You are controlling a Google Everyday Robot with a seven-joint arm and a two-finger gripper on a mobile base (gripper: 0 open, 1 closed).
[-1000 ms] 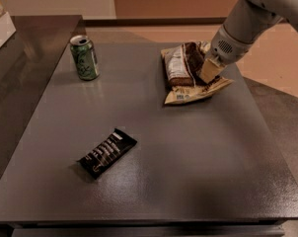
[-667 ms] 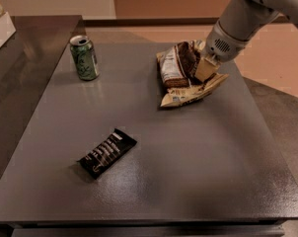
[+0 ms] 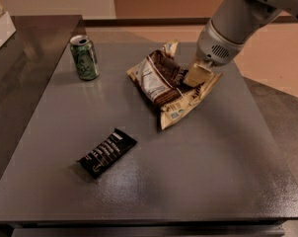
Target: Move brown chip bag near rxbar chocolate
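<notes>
In the camera view the gripper (image 3: 198, 77) is at 1 o'clock on the table (image 3: 228, 172), its fingers closed on the right edge of the chip bag (image 3: 159, 80). The bag seems light, soft and crinkly, so it may slip. The chocolate bar (image 3: 107, 152) lies at 7 o'clock, well apart.

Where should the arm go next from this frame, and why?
Probably carry the brown chip bag toward the near left, stopping just short of the rxbar chocolate. The gripper is shut on the bag's right edge, toward the table's far right, and the bag is well apart from the bar.
</notes>
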